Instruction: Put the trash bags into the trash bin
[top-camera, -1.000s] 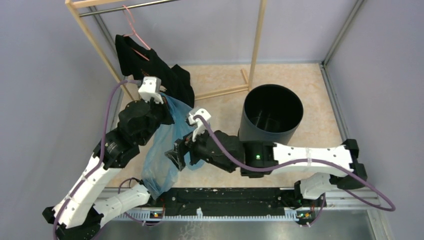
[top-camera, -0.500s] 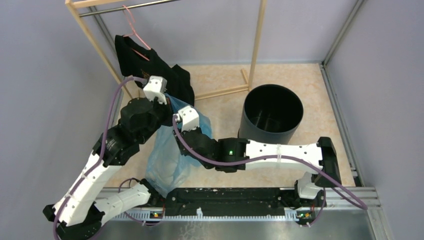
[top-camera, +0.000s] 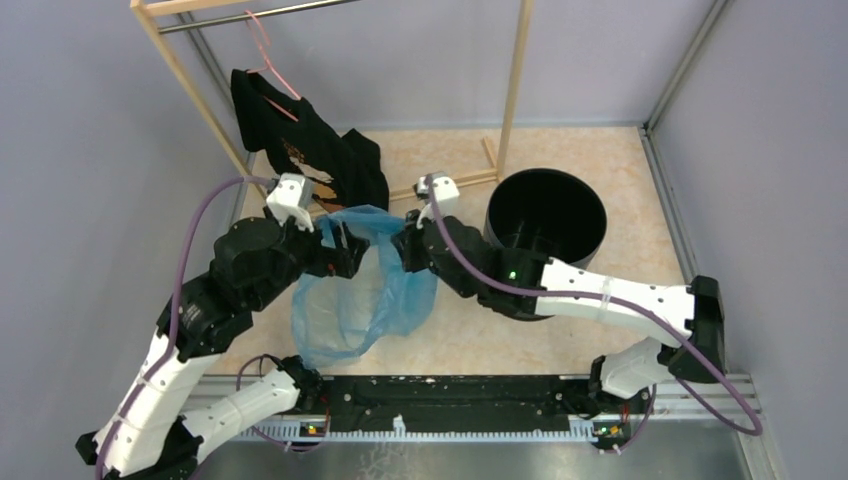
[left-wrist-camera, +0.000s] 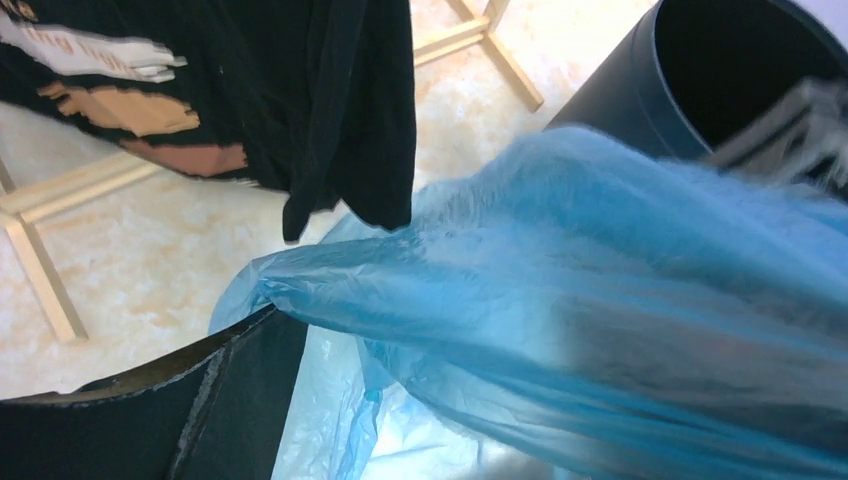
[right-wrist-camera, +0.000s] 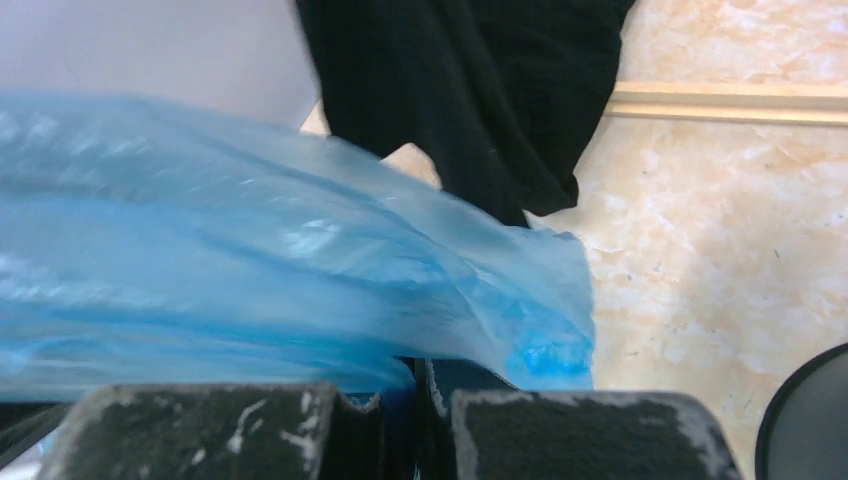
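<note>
Blue translucent film, thin and crinkled: the bag (top-camera: 370, 295), hung left of the table's centre with its mouth spread between the two arms and its slack body sagging toward the near edge. Left gripper (top-camera: 340, 250) is open at the left side of the rim; its wrist view shows only one matte black finger (left-wrist-camera: 200, 390), with film running over it. Right gripper (top-camera: 408, 243) has both fingers clamped together on a fold of film, as its wrist view shows. Bin (top-camera: 560, 195): a smooth, dark, slightly tapered cylinder, upright and open, right of centre toward the far edge and just beside the right arm. The bag is not yet inside.

Step in hand, by judgement: carrying the opened bag. The next move calls for the left gripper to close on the film before both arms travel right together and lower the limp film inside the rim without snagging.

Black cloth shirt (top-camera: 300, 150) hangs on the wooden rack (top-camera: 515, 90) at the far left corner.
</note>
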